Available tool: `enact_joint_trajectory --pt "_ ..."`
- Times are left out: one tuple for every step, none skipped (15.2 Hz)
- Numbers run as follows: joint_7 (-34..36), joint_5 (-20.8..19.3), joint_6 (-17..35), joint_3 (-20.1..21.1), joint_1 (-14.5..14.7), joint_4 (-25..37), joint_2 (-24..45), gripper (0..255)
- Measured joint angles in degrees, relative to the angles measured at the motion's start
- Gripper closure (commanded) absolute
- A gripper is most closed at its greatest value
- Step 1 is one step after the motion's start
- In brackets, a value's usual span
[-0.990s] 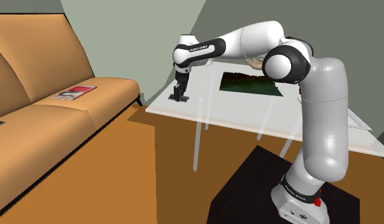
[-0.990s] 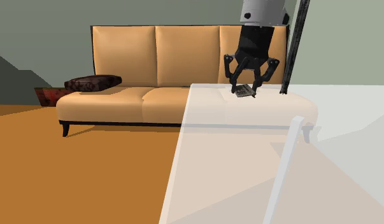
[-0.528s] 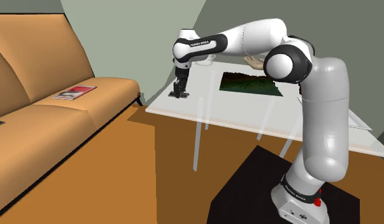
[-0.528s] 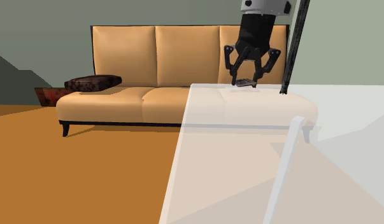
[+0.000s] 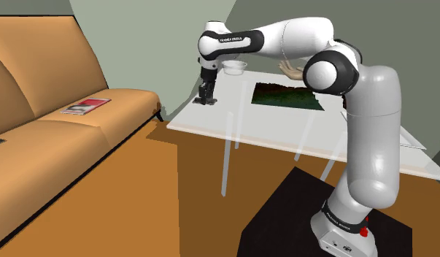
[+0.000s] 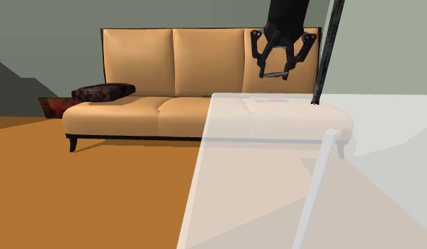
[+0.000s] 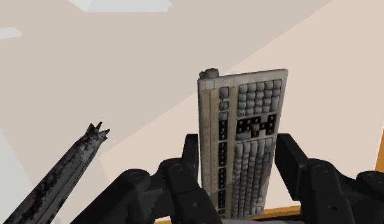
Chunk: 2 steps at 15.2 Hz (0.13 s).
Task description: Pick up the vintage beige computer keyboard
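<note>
The pincer (image 7: pixel 238 151) is clamped on the beige keyboard (image 7: pixel 244 121), with its two black fingers pressing the long edges. I judge it grips across the short width because only that span fits between them. In the second exterior view the keyboard hangs roughly level, clear above the pale glassy surface (image 6: pixel 275 177), and the tan sofa (image 6: pixel 169 71) stands beyond. The key legends cannot be read. The arm (image 5: pixel 284 36) bears white lettering that reads FRANKA EMIKA.

One dark rod (image 6: pixel 327 53) near keyboard (image 7: pixel 244 140)
</note>
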Motion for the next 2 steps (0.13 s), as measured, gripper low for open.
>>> enact_joint_trajectory --pt "0.0 0.0 -0.8 0.0 -0.1 0.7 -0.1 255" --pt "0.1 0.0 -1.2 0.0 0.0 1.0 -0.2 255"
